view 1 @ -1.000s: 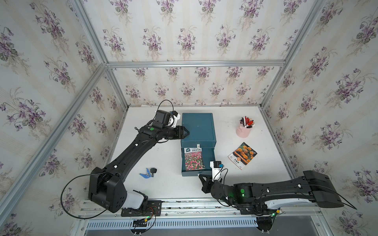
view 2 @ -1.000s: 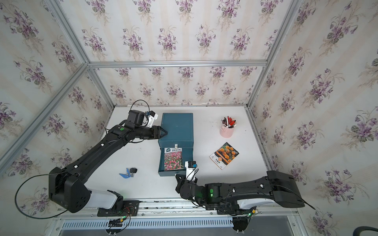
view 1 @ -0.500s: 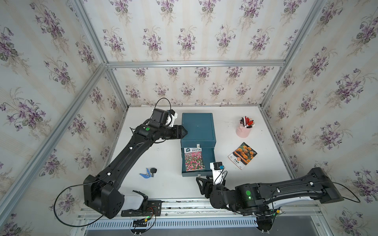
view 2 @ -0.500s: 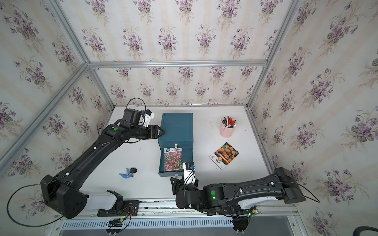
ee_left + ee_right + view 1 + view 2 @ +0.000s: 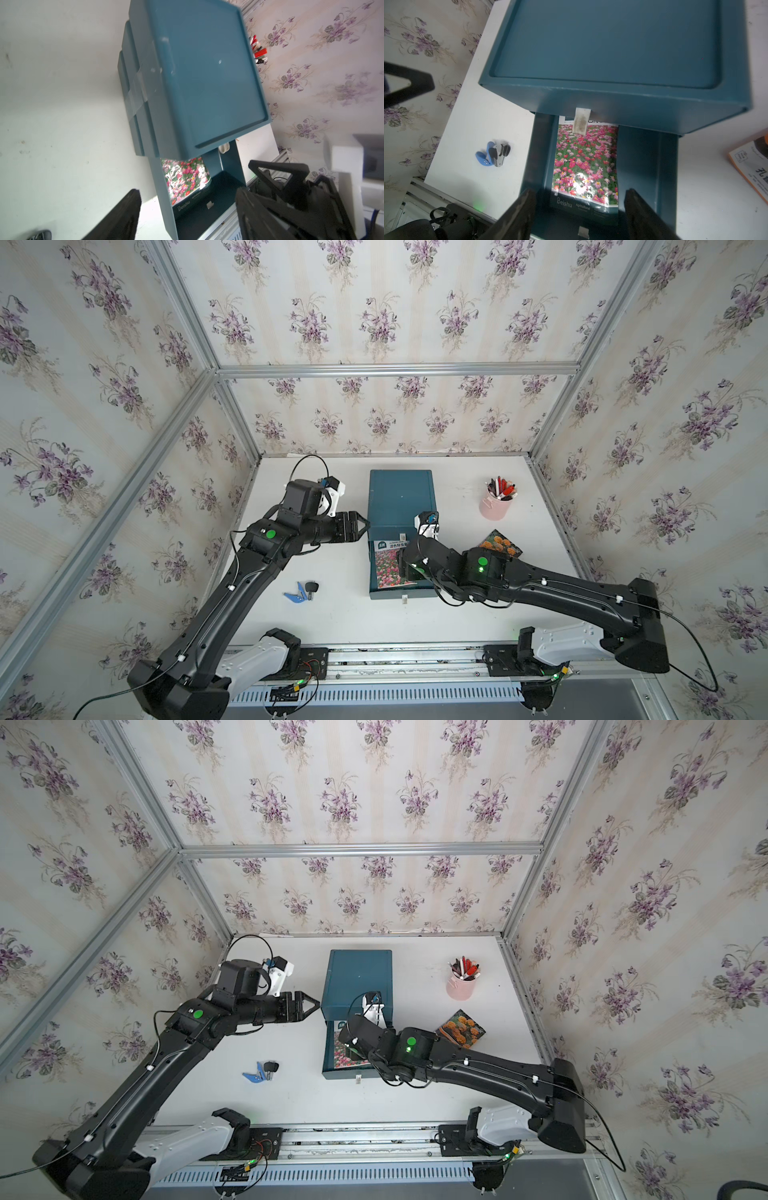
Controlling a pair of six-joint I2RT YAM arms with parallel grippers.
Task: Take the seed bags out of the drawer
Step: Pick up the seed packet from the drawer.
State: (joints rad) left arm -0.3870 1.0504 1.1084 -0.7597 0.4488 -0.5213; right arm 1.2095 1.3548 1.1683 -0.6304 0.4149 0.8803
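The teal cabinet [image 5: 401, 497] has its middle drawer [image 5: 390, 594] pulled out toward the front. One seed bag [image 5: 585, 166] with a pink-red flower field lies flat in the drawer. In a top view the same bag [image 5: 388, 568] is partly hidden under my right arm. My right gripper [image 5: 579, 207] hangs open over the drawer's front end, a finger [image 5: 517, 214] on each side of the bag's lower edge, not touching it. A marigold seed bag [image 5: 500, 543] lies on the table to the right of the drawer. My left gripper [image 5: 365, 527] stands open beside the cabinet's left wall, holding nothing.
A blue staple remover [image 5: 301, 592] lies on the table left of the drawer. A pink cup of pens [image 5: 496, 502] stands at the back right. Flowered walls with metal rails close in the table on three sides.
My right arm has swung from the table's front edge up over the open drawer, and its jaws have opened. The left gripper has opened and drawn slightly away from the cabinet.
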